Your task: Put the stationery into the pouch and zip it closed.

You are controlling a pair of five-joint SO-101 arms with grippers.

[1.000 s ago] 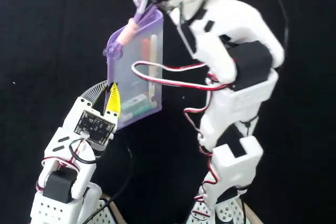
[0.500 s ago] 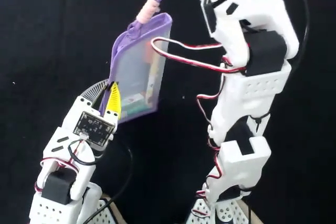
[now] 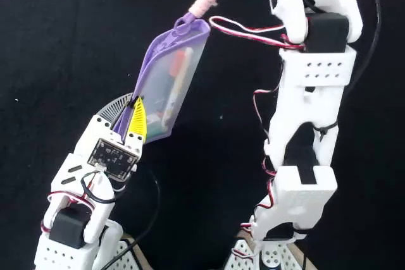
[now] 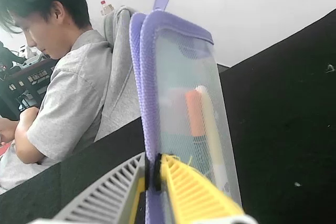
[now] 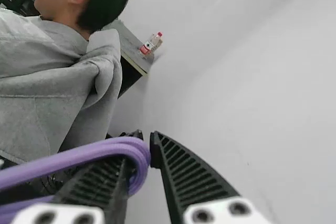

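High view has the pouch (image 3: 169,83) hanging slantwise above the table, its long axis running from the left gripper (image 3: 131,104), clamped on the pouch's zip edge, up to the right gripper (image 5: 143,142), pinched shut on the purple strap (image 3: 205,1) beyond the pouch's top end; the stationery (image 3: 177,74) lies inside the pouch, and any further pull should, I judge, follow that axis

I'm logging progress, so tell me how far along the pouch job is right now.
Done: the stationery sits inside the pouch. In hand: the left gripper clamps the pouch's zip edge while the right gripper grips its purple strap, holding it stretched above the table. Left: confirming the zip; its edge looks closed in the left wrist view, but I cannot tell for its whole length.
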